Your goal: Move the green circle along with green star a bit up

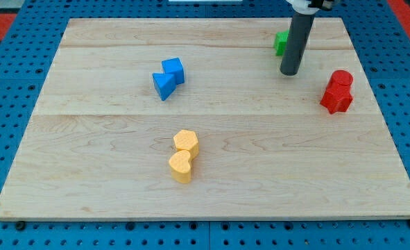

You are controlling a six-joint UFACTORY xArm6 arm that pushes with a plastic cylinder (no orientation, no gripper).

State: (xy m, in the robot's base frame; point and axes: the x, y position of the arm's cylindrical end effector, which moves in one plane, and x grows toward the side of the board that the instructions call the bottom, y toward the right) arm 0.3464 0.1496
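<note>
A green block shows only as a sliver near the view's top right, mostly hidden behind my dark rod. I cannot tell its shape, or whether one or two green blocks are there. My tip rests on the wooden board just below and slightly right of the green piece, close to it or touching it.
Two blue blocks touch each other left of centre. Two yellow blocks, a hexagon-like one and a heart, sit together at lower centre. Two red blocks stand stacked close at the right. The board's top edge is just above the green piece.
</note>
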